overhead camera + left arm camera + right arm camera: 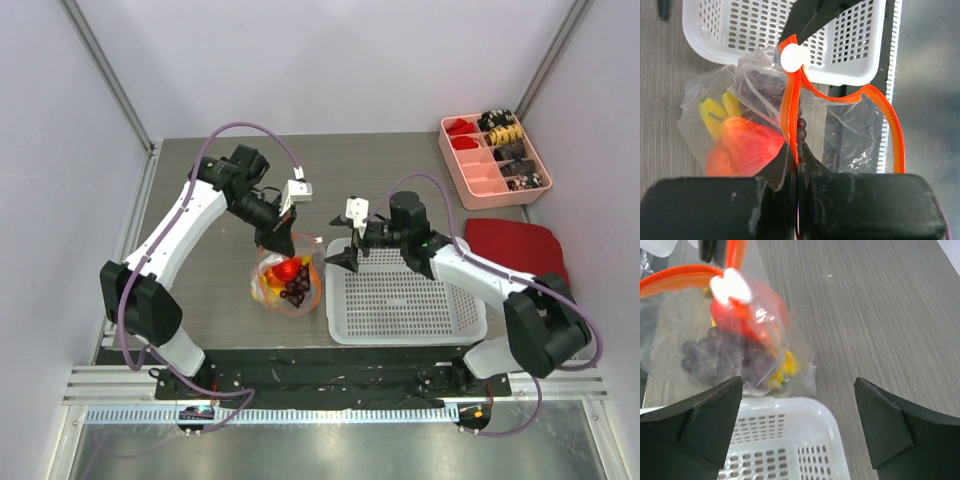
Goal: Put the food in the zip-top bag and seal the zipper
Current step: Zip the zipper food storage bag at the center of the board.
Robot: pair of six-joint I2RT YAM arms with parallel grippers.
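1. Beside the white perforated plastic basket (400,300), on the grey wood-grain table (190,180), sat the small crinkly clear zip-top bag (288,283).
2. Inside it were the yellow banana bunch (715,112), the red-orange fruit (752,145) and the dark purple grape cluster (762,80). An orange lump beneath them was probably the pumpkin.
3. The left gripper (796,150) was clamped tight on the orange-red zipper strip (790,100). The right gripper (799,385) stood wide, holding nothing, near the bag.
4. The strip's two sides gaped in a loop, with the white round slider (792,57) at one end. The seal was judged not made.
5. The film was judged thin, limp, light and slippery, apt to crumple or slide if pinched. The stiffer strip and the slider offered the surest hold.
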